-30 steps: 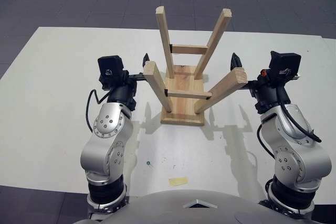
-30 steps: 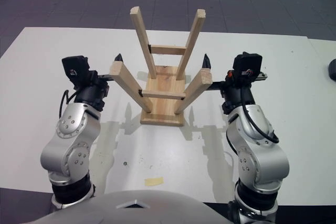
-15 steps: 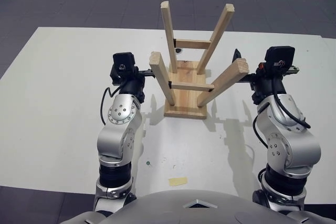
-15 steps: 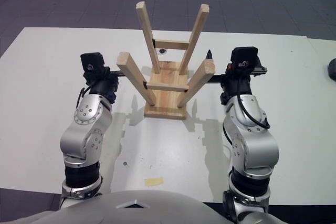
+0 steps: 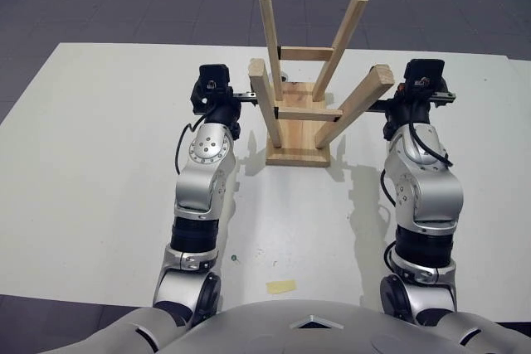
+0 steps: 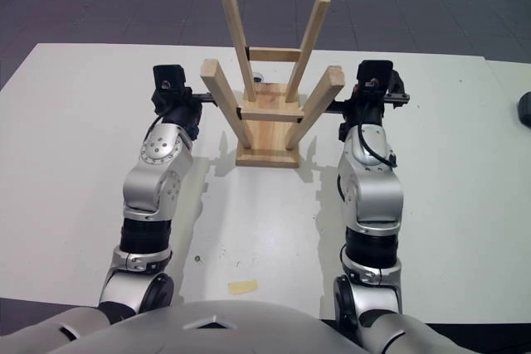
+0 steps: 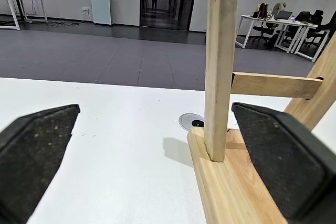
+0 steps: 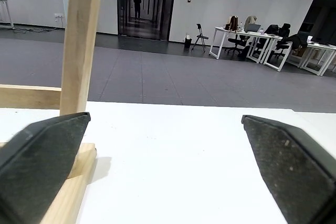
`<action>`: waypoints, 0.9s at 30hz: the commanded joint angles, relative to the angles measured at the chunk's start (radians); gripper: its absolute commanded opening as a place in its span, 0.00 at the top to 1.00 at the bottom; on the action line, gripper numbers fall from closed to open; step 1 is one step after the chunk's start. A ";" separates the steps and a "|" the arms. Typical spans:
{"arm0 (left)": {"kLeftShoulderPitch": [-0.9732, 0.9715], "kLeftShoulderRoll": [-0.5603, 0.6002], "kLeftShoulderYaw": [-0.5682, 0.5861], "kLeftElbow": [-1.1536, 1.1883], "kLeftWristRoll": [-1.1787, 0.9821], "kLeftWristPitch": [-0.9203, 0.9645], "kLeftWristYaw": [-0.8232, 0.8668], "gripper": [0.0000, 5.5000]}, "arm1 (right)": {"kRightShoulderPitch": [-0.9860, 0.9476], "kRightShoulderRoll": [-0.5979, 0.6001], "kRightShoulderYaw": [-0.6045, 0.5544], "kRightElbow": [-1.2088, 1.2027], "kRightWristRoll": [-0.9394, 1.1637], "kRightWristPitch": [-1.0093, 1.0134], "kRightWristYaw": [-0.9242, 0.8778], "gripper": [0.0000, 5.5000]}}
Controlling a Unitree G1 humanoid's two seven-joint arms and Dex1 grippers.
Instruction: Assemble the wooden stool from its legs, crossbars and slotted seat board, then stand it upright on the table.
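- The stool [image 5: 299,80] sits upside down toward the far middle of the worktop [image 5: 99,138], its seat board [image 5: 297,145] flat on the white surface and all 4 legs pointing up.
- The stool is pale, unpainted wood with visible grain. The seat board is a flat rectangle with squared edges.
- The legs are straight, square-section sticks that splay outward as they rise: the far left leg [image 5: 270,31], far right leg [image 5: 348,26], near left leg [image 5: 265,105] and near right leg [image 5: 357,105].
- 2 thin flat crossbars join the legs in pairs — the far crossbar [image 5: 305,53] and the near crossbar [image 5: 307,113] — with dark marks at their ends where they meet the legs.
- The left hand [image 7: 156,108] is just beside the upper part of the near left leg, on its outer side. It is released, with its 2 wedge-shaped black pads [image 7: 37,150] spread wide and holding nothing. I cannot tell whether a finger touches the leg.
- The right hand [image 8: 166,116] is just beside the top of the near right leg. It is also released, its matte, slightly grainy pads [image 8: 294,166] far apart.
- A small round grey fitting [image 7: 191,121] is set in the worktop just beyond the seat board.
- A scrap of yellow tape [image 5: 280,286] lies near the worktop's front edge.
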State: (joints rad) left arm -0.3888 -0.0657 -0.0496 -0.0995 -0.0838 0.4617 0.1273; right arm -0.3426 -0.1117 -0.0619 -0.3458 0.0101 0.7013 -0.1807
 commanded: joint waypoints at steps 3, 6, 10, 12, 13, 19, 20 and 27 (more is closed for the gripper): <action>-0.097 -0.035 0.007 0.129 -0.027 -0.061 -0.061 0.02 | -0.042 0.073 0.061 0.126 -0.021 -0.096 0.008 0.02; -0.075 -0.016 0.067 0.109 -0.009 -0.098 -0.007 0.02 | -0.036 0.074 0.027 0.148 -0.083 -0.100 -0.069 0.02; 0.011 -0.012 0.184 -0.011 0.013 -0.114 0.115 0.02 | 0.002 0.100 -0.118 0.115 -0.112 -0.059 -0.194 0.02; 0.066 -0.013 0.236 -0.094 0.028 -0.095 0.168 0.02 | 0.019 0.096 -0.172 0.073 -0.117 -0.032 -0.219 0.02; 0.086 -0.017 0.252 -0.128 0.032 -0.085 0.186 0.02 | 0.028 0.089 -0.186 0.049 -0.122 -0.025 -0.222 0.02; 0.144 -0.016 0.019 -0.224 0.011 0.029 0.023 0.02 | 0.077 0.114 -0.104 -0.144 0.009 0.116 -0.029 0.02; 0.150 -0.015 -0.039 -0.223 0.009 0.044 -0.016 0.02 | 0.085 0.123 -0.056 -0.173 0.034 0.131 0.010 0.02; 0.110 -0.028 -0.091 -0.135 0.019 0.052 -0.049 0.02 | 0.066 0.151 0.007 -0.151 0.001 0.156 -0.005 0.02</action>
State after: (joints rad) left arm -0.2414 -0.0633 -0.1010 -0.2789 -0.0593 0.5079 0.1071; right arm -0.2470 0.0135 -0.1018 -0.5234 0.0004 0.8473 -0.1952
